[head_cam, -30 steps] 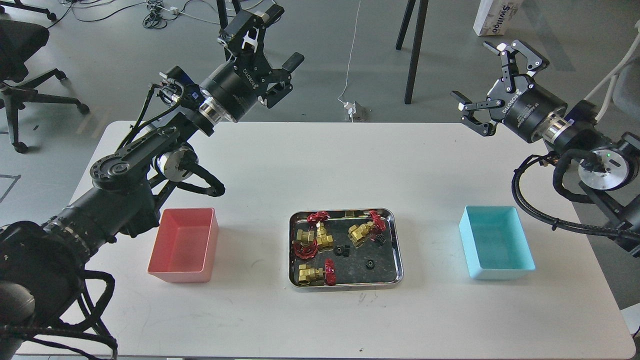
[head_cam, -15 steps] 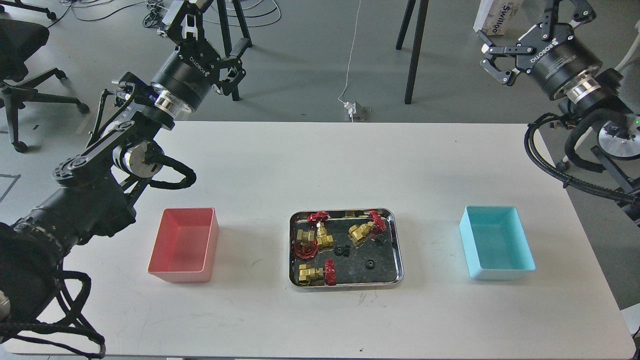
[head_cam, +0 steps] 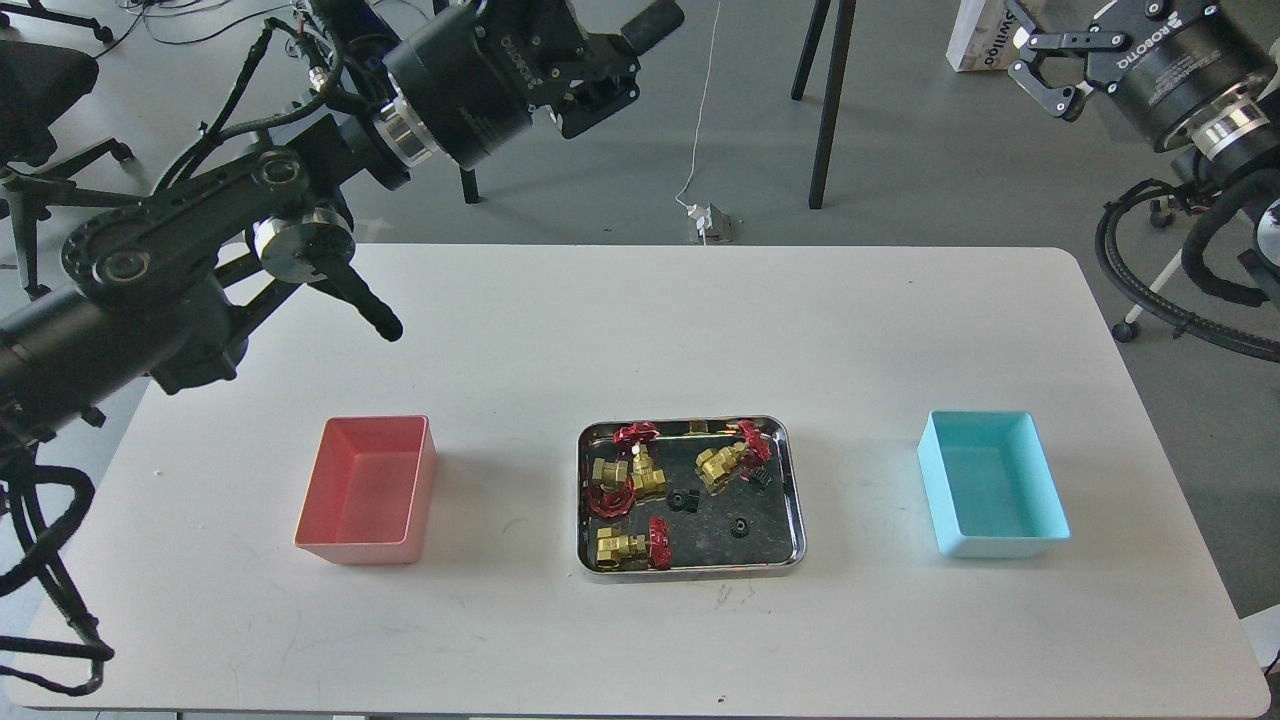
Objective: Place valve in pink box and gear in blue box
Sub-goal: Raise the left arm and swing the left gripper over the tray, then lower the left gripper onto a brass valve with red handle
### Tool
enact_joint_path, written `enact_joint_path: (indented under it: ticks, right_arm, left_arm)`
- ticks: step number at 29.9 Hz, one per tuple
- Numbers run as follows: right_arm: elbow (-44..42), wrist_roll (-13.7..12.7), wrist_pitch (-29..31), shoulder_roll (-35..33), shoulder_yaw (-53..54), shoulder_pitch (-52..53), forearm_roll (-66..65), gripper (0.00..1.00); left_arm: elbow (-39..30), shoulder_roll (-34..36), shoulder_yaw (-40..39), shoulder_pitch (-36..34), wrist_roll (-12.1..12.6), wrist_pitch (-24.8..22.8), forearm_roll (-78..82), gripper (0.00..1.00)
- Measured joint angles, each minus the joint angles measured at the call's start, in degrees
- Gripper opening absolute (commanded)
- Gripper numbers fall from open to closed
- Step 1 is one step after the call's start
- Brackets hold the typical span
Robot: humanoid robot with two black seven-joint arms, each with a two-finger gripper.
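A steel tray (head_cam: 795,480) in the table's middle holds several brass valves with red handwheels (head_cam: 640,472) (head_cam: 725,460) (head_cam: 630,546) and small black gears (head_cam: 683,501) (head_cam: 740,527) (head_cam: 760,478). The pink box (head_cam: 370,490) stands empty left of the tray. The blue box (head_cam: 990,485) stands empty to its right. My left gripper (head_cam: 625,58) is open and empty, high up at the top middle of the view. My right gripper (head_cam: 1065,55) is open and empty at the top right, beyond the table, partly cut off by the view's edge.
The white table (head_cam: 640,330) ends just behind the arms. On the floor beyond are an office chair (head_cam: 45,100), black stand legs (head_cam: 830,100), a white carton (head_cam: 985,35) and a power plug (head_cam: 705,220).
Both arms have risen and drawn away from the table. The left gripper swung up and to the right; the right gripper moved up and back to the right. The tray and boxes have not moved.
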Motion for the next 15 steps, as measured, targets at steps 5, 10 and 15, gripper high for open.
enact_joint_path:
  ticks: [5,10,15]
  right_arm:
    - [0.14,-0.03,0.0,-0.1,0.02,-0.31,0.0,0.99]
    - [0.15,-0.03,0.0,-0.05,-0.33,-1.06,-0.02,0.99]
    - [-0.33,-0.14,-0.69,-0.05,-0.35,-1.34,-0.14,0.99]
  left_arm:
    - [-2.73,-0.65,29.57,-19.64,0.0,7.32,7.34,0.95]
    - [-4.81,-11.29,55.67,-30.66,-0.01,23.78,18.14,0.93]
    - [-3.76,-22.78,75.56,-30.96,-0.02,39.32,22.68,0.93]
